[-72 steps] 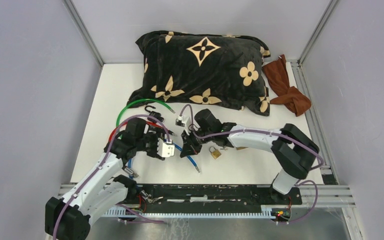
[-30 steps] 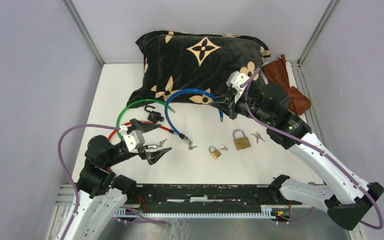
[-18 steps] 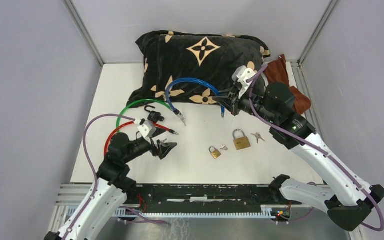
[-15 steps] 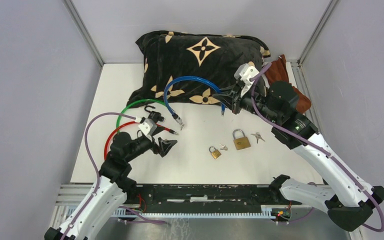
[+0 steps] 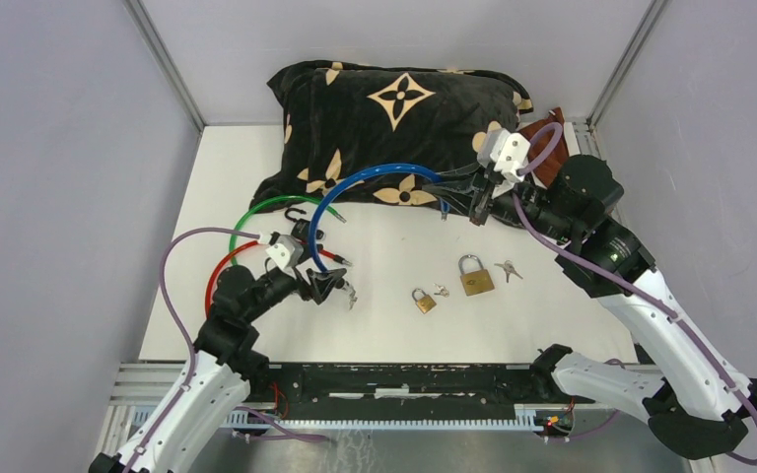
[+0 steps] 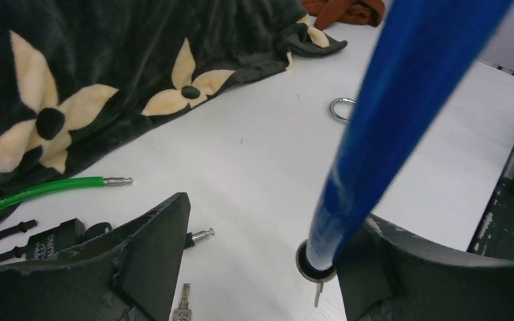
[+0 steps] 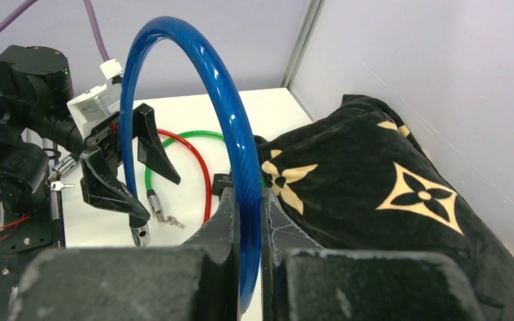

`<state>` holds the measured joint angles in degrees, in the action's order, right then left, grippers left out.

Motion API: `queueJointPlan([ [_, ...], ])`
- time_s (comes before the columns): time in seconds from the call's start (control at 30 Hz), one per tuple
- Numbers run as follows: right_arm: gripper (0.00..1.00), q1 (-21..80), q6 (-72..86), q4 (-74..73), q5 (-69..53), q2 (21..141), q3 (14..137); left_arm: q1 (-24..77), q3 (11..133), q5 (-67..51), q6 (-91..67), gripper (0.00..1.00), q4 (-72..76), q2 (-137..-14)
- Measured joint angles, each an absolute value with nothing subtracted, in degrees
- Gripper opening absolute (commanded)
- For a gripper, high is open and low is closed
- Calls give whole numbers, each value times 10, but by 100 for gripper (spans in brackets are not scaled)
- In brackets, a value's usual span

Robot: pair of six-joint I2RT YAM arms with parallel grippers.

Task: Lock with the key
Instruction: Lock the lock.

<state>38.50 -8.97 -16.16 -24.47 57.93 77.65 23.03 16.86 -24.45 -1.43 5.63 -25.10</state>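
Pillow (image 5: 394, 128), black plush with cream flowers, lying across the far side of the white table (image 5: 513, 335).

Right arm (image 5: 651, 305), raised high and reaching back toward the pillow's near edge; right gripper (image 5: 465, 195) clamped on one end of the blue cable lock (image 5: 355, 182).

Left arm (image 5: 207, 365), low and stretched forward, wrist turned to the right; left gripper (image 6: 274, 214) with jaws apart, one either side of the cable's other end.

Blue cable lock, arching through the air from gripper to gripper; its lower end cap hangs well above the table with a key (image 6: 317, 294) sticking out beneath.

Green cable (image 5: 256, 212) and red cable (image 5: 219, 271), looped at left.

Brown cloth (image 6: 338, 10), beside the pillow.

Brass padlocks, larger (image 5: 475, 279) and smaller (image 5: 423, 300), mid-table, each beside small keys.

Black padlock (image 6: 47, 241), shackle open.
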Motion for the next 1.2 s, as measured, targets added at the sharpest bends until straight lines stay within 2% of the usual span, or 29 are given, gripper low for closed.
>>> queueJointPlan([
  [0.07,0,385,-96,-168,-249,575,778,230,166,-256,-15,63,60,-251],
  [0.13,0,385,-101,-174,-251,570,778,230,163,-271,-15,56,62,-250],
  [0.27,0,385,-106,-182,-255,569,779,230,163,-319,-24,16,67,-246],
  [0.33,0,385,-108,-184,-256,570,779,230,163,-340,-39,4,72,-246],
  [0.37,0,385,-108,-183,-259,571,779,230,163,-347,-46,2,74,-246],
  [0.6,0,385,-73,-151,-276,582,778,230,161,-361,-144,2,134,-245],
  [0.8,0,394,52,47,-266,582,678,181,161,-327,-305,2,206,-203],
  [0.93,0,462,97,168,-206,596,622,125,161,-303,-408,2,246,-149],
  [1.2,0,579,122,332,-170,687,655,41,160,-297,-517,2,351,-44],
])
